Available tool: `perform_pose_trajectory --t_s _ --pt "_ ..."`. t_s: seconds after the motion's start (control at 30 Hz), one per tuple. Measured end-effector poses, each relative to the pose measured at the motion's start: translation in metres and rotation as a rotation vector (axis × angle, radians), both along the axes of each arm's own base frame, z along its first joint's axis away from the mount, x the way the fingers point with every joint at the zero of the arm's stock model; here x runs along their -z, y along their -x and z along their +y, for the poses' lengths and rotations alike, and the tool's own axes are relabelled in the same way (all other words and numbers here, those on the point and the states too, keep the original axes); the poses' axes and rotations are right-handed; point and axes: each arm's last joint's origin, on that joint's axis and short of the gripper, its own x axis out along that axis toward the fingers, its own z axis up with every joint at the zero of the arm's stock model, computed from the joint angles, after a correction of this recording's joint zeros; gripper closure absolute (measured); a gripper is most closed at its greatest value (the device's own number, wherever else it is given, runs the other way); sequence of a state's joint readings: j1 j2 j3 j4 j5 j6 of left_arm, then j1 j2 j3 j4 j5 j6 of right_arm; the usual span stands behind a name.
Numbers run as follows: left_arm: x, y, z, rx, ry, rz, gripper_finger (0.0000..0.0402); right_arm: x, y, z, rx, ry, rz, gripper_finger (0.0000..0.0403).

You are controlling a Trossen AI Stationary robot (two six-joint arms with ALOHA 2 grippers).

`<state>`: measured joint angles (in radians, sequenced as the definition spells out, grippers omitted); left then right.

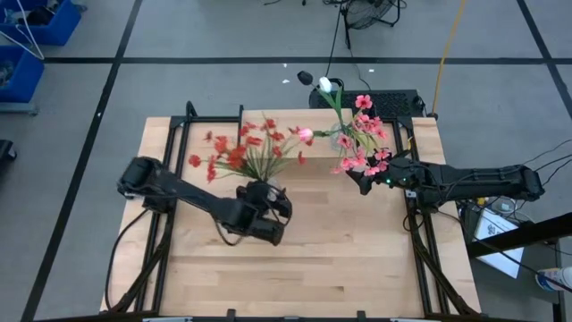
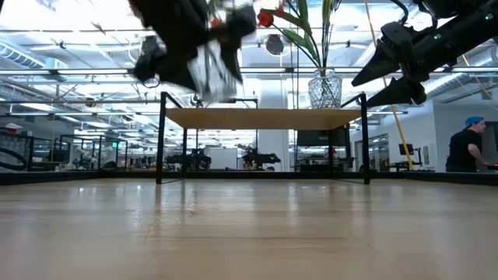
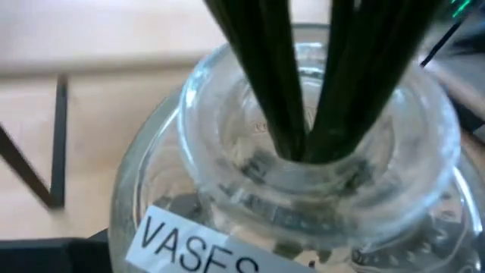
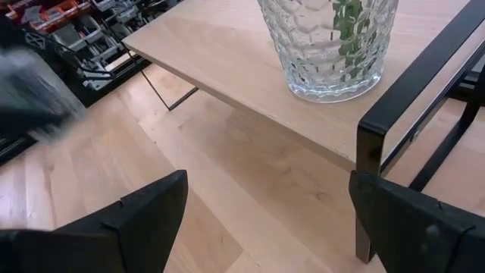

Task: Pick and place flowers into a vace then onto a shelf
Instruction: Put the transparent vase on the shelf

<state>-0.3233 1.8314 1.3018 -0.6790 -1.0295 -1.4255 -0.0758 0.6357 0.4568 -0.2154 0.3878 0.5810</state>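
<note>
Nearest the camera in the low view lies the bare worktop (image 2: 249, 233), with the shelf (image 2: 263, 117) standing across the middle of the frame behind it. At the upper left of that frame the left gripper (image 2: 204, 58) hangs in the air above shelf height, carrying a clear glass vase (image 3: 288, 174) labelled "VASES"; the jaws look closed around the vase body, though the left wrist view shows little of the fingers themselves. Dark green stems (image 3: 303, 76) fill its neck, and from above the red flowers (image 1: 241, 150) fan out over the shelf's near edge. A second, faceted vase (image 4: 330, 45) with pink flowers (image 1: 362, 139) already stands on the shelf at the right. So I judge the task well along: both bunches are in vases and one vase is placed, while the red bunch is left to set down on the shelf and release. The right gripper (image 4: 261, 208) hovers just in front of the shelf near the faceted vase, its jaws spread wide and holding nothing. A person shows far off at the right edge of the room.
</note>
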Motion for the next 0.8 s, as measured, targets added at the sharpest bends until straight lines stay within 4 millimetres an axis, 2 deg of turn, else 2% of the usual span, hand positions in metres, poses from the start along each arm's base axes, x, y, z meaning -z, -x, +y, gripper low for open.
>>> perform_pose_trajectory --t_s 0.2,0.37,0.5,0.8 --pt "-0.054 0.016 0.012 0.019 -0.106 -0.07 0.0115 0.0 0.0 0.0 0.004 -0.007 -0.003 0.0046" --pt "-0.083 0.021 0.038 0.016 -0.164 -0.052 0.0115 0.0 0.0 0.0 0.009 -0.018 -0.01 0.0046" --pt "-0.093 0.018 0.066 0.009 -0.193 -0.008 0.0115 0.0 0.0 0.0 0.015 -0.028 -0.016 0.0046" --pt "-0.091 0.011 0.13 -0.048 -0.176 0.073 0.0115 0.0 0.0 0.0 0.024 -0.043 -0.026 0.0046"
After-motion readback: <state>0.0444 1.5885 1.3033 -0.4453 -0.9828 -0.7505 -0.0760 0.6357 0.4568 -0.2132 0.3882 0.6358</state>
